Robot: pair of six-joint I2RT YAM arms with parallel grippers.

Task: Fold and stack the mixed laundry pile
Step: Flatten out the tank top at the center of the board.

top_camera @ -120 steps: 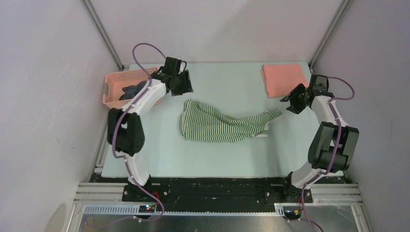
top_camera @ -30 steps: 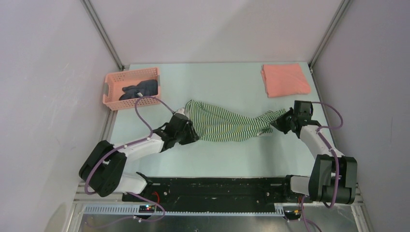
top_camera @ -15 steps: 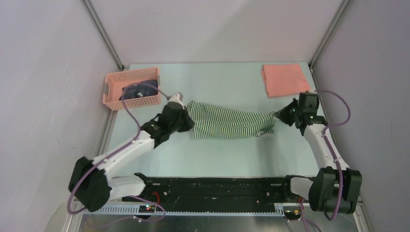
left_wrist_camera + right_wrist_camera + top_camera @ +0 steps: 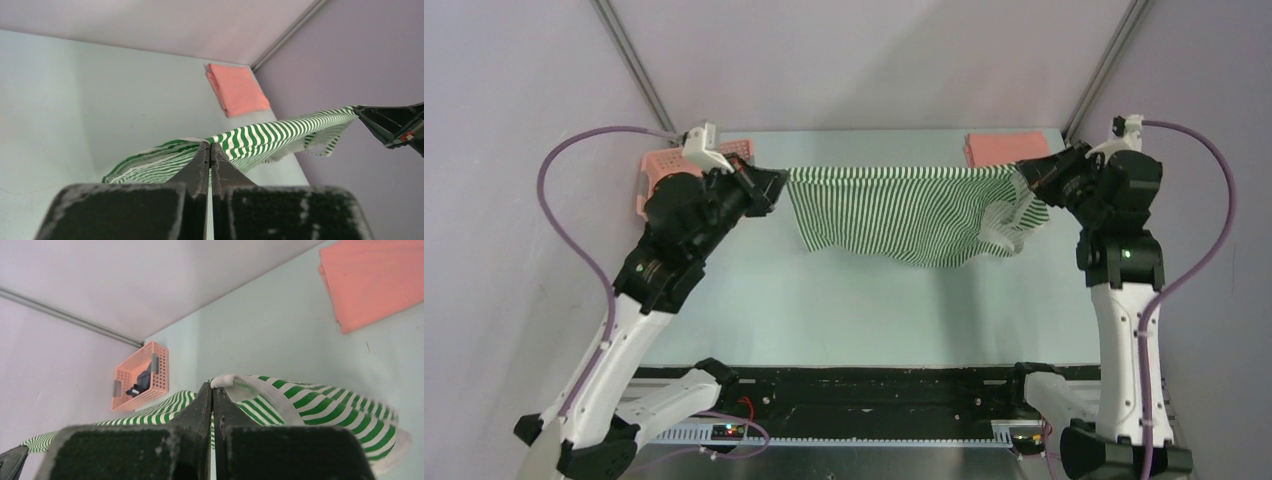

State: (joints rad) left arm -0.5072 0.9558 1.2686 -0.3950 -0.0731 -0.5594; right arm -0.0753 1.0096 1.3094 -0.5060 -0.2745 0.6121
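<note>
Pale green table (image 4: 844, 310), plain pale lilac walls all round. Above it the striped shirt (image 4: 894, 215) hangs stretched in the air, pinched at one end by the closed left fingers (image 4: 197, 170) and at the other by the closed right fingers (image 4: 200, 407). Not yet folded, I'd say. Behind its right end the salmon shirt (image 4: 237, 90) lies folded; beyond its left end the dark garment (image 4: 141, 381) sits in the pink basket (image 4: 150, 367) — two to go.

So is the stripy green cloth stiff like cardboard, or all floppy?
Probably floppy: the green-and-white striped garment hangs in loose folds between the left gripper and right gripper, both shut on its top edge. It looks light, since two thin pinches seem enough to hold it up. Let go of one side, and it would likely droop.
</note>
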